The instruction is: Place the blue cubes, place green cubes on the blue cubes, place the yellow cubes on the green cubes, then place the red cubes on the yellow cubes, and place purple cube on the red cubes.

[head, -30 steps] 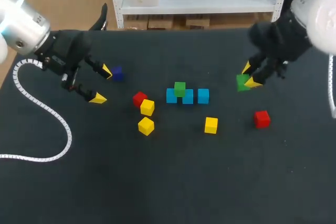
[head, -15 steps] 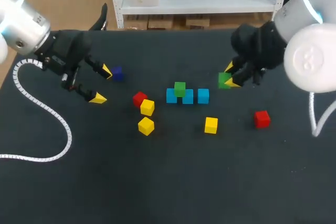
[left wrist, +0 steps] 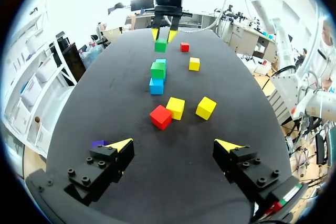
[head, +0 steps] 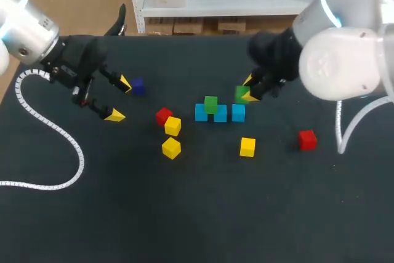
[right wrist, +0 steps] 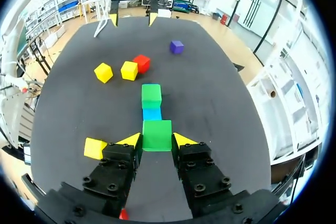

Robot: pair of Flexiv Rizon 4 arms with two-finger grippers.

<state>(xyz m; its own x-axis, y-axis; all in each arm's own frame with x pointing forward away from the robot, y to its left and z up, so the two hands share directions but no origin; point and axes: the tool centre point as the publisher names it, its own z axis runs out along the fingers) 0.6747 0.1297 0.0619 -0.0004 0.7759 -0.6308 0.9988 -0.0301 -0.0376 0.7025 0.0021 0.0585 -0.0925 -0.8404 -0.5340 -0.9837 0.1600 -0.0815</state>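
Observation:
Three blue cubes [head: 220,114] lie in a row at the table's middle, with one green cube [head: 211,104] on top of them. My right gripper [head: 248,89] is shut on a second green cube [head: 241,94], held just above and behind the row's right end. In the right wrist view this held green cube [right wrist: 157,135] sits between the yellow fingertips, and the blue row [right wrist: 152,114] lies just ahead. My left gripper [head: 120,98] hangs open at the left, beside the purple cube [head: 137,86], with nothing between its fingers [left wrist: 123,144].
A red cube [head: 163,116] and two yellow cubes [head: 173,125] [head: 171,148] lie left of the row. Another yellow cube [head: 247,146] and a red cube [head: 307,140] lie in front and to the right. A white coiled cable [head: 55,133] trails across the left side.
My right arm has carried the green cube leftward, from the right side to just over the right end of the blue row. The left arm has kept still.

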